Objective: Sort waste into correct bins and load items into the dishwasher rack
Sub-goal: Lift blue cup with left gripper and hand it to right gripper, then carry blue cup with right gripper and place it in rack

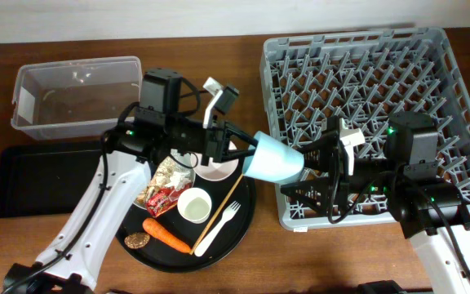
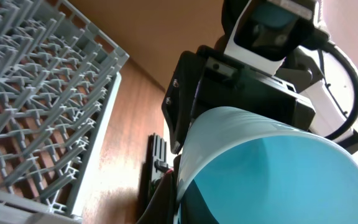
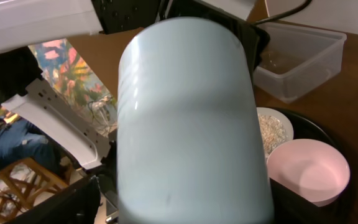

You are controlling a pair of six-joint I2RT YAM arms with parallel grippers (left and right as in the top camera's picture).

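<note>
**Blue cup hangs between both arms at the rack's left edge**

The light blue cup (image 1: 277,159) is off the table, tipped on its side in the gap between the round black tray (image 1: 170,255) and the dishwasher rack (image 1: 431,49). Its mouth points left and its base points right.

The left gripper (image 1: 241,151) has it, jaws pressed together on the rim. The left wrist view looks straight into the cup's teal inside, with the rack's pegs off to the left.

The right gripper (image 1: 310,163) is at the base end, with a finger on either side of the cup. From the right wrist the cup fills the view, and I cannot tell whether those jaws are touching it or standing just clear.

On the round tray:
- The pale pink bowl (image 1: 217,170) sits on the far side, just beside the plate (image 1: 168,173) of beige crumbs.
- The red wrapper (image 1: 163,196) lies next to the small white cup (image 1: 194,204).
- The wooden stick (image 1: 223,204) and the white fork (image 1: 217,224) lie side by side on the right.
- The carrot (image 1: 166,234) and the brown disc (image 1: 137,241) are at the near left.

Far left stands the clear tub (image 1: 76,67), with the shallow black tray (image 1: 43,180) nearer than it.
</note>
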